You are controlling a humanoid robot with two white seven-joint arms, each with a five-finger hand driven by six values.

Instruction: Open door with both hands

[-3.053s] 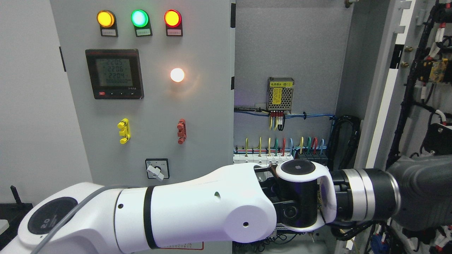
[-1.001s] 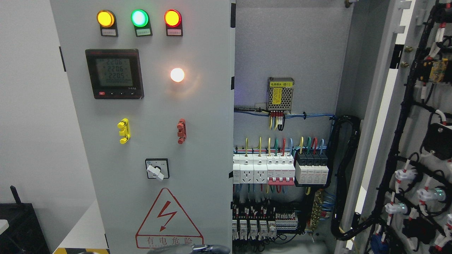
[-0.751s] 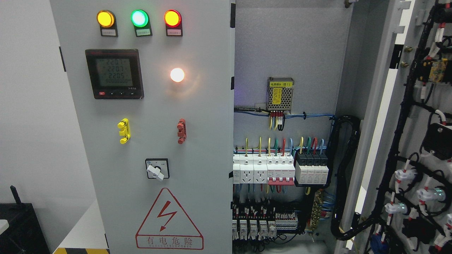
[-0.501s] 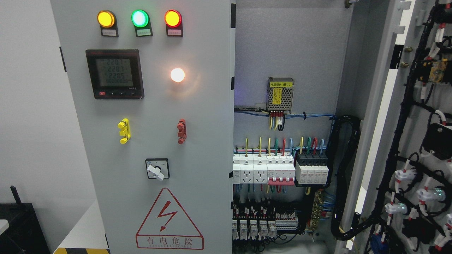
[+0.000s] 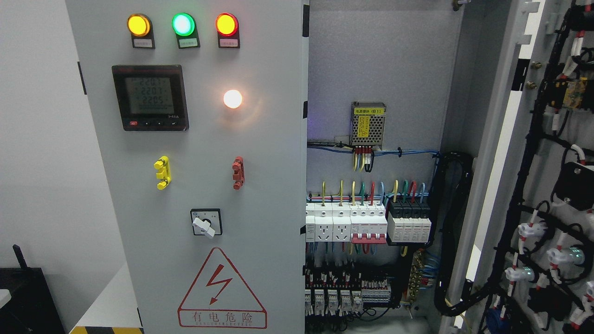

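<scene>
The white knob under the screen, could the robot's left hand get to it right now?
Probably yes, though neither hand is in view. The white knob sits low on the closed door panel, with nothing in front of it, so the way looks free.

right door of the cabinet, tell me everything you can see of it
The right door stands swung wide open at the picture's right, showing its inner face. It looks like grey painted metal with a pale folded edge. Black wiring harness runs down it, tied with white and red bands, to the backs of panel-mounted devices. No hand touches it. Behind its edge the cabinet interior is exposed.
</scene>
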